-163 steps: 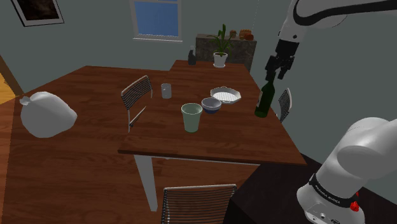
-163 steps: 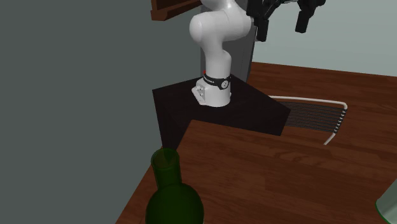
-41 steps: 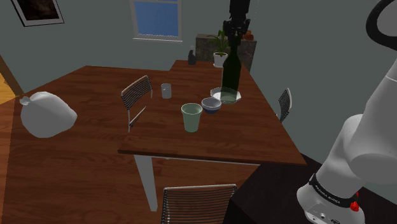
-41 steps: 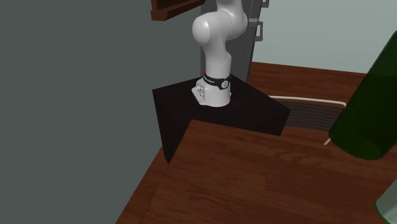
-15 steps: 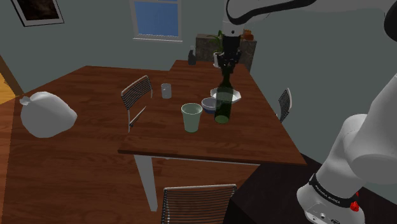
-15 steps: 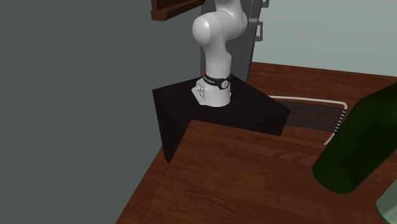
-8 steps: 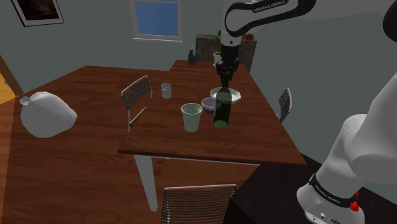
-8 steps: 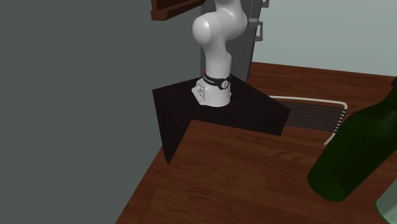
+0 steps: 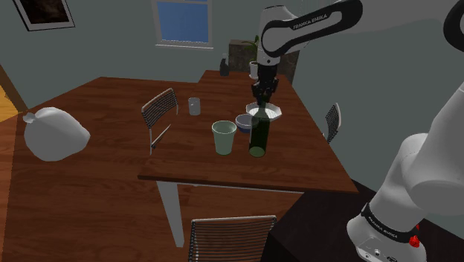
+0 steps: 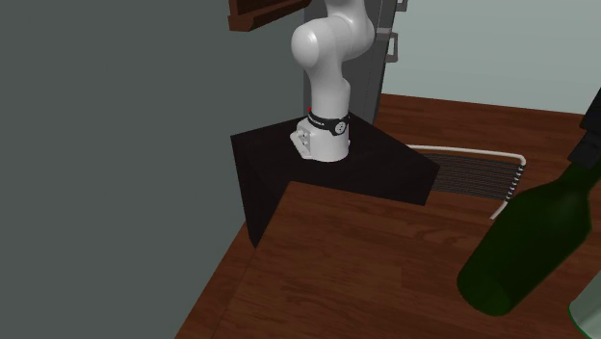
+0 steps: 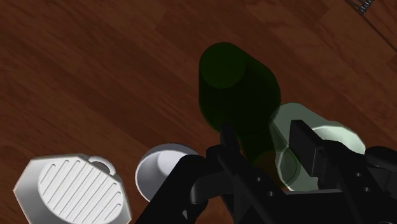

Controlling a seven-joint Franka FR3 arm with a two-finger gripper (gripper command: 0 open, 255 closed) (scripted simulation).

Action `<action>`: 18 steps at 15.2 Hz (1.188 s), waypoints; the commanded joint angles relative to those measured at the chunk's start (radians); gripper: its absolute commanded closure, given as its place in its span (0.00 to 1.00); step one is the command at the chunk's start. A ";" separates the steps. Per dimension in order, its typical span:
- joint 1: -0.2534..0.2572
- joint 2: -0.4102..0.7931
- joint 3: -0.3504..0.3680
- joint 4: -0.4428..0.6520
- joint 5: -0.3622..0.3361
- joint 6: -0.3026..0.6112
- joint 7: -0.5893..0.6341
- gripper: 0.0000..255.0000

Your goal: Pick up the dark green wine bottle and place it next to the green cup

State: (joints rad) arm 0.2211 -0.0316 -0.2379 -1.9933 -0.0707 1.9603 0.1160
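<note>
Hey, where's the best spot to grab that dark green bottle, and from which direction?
By the slim neck, straight down from above, as the claw has it now. The bottle stands upright, its body looks too wide to clasp, and the cup and bowl crowd its sides.

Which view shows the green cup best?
The shoulder view: the green cup stands whole and upright on the table. The wrist view sees it from above, partly hidden behind the wine bottle. The second exterior view catches a sliver at its lower right corner.
</note>
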 commanded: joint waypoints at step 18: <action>0.005 -0.018 0.006 0.101 -0.001 -0.118 0.003 0.00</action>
State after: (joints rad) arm 0.2257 -0.0486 -0.2326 -1.9025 -0.0720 1.8549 0.1195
